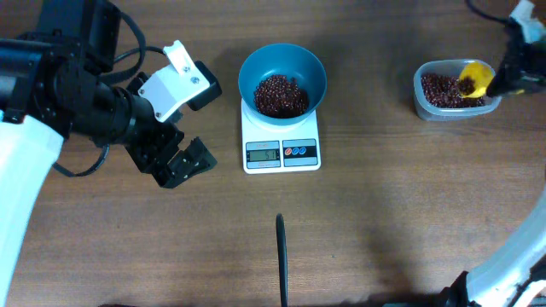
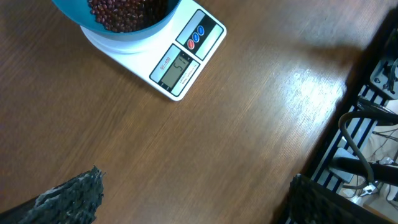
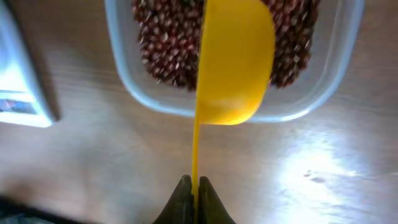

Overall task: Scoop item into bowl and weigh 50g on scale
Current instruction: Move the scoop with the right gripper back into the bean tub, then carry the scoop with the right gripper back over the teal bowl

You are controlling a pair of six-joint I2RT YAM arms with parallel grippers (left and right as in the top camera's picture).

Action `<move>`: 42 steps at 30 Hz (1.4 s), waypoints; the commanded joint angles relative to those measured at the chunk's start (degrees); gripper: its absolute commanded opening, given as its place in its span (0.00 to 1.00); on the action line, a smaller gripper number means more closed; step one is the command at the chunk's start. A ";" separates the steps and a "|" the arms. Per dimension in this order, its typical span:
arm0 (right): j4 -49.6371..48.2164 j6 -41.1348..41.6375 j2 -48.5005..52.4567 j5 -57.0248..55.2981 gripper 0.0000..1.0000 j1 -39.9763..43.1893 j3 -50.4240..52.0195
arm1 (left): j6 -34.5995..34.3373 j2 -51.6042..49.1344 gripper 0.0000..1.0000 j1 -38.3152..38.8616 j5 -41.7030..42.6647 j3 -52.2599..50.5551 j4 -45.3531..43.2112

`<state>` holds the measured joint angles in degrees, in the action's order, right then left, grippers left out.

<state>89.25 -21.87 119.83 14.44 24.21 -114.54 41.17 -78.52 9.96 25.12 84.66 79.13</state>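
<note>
Overhead: bowl [image 1: 312, 72] on scale [image 1: 281, 153], beans [image 1: 281, 95] heaped inside; left gripper [image 1: 182, 162] spread wide, empty, just beside scale. Left wrist: display lit, reading too blurry to tell. Right wrist: right gripper [image 3: 194, 190] clenched on scoop [image 3: 235, 62] handle, over tub [image 3: 124, 74] of beans. Bowl looks loaded; left, I'd guess: check weight, top up if short
</note>
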 commanded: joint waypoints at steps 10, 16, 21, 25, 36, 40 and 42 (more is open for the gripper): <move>-3.39 12.33 -1.62 -32.11 0.04 -15.32 -0.87 | 1.14 0.98 0.99 0.11 0.98 0.94 0.04; -2.58 13.84 -1.62 -28.09 0.04 -16.33 -0.87 | 1.14 0.98 0.99 0.13 0.98 0.94 0.02; -6.47 13.75 -1.62 -10.23 0.04 -16.33 -6.99 | 1.14 0.98 0.99 0.13 0.98 0.94 0.02; -7.67 7.04 -1.62 5.84 0.04 -16.33 -16.85 | 1.14 0.98 0.99 0.13 0.98 0.94 0.02; -1.20 -0.44 -1.51 13.35 0.04 -30.86 -17.09 | 1.14 0.98 0.99 0.13 0.98 0.94 0.02; -1.33 -0.42 -1.38 10.34 0.04 -35.76 -17.07 | 1.16 0.98 0.99 0.13 0.96 0.94 0.02; -2.29 -0.39 -0.74 10.16 0.04 -37.51 -16.37 | 1.14 0.98 0.99 0.13 0.98 0.94 0.02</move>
<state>87.57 -21.47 119.42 25.74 -11.94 -131.09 41.17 -78.52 9.96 25.12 84.66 79.13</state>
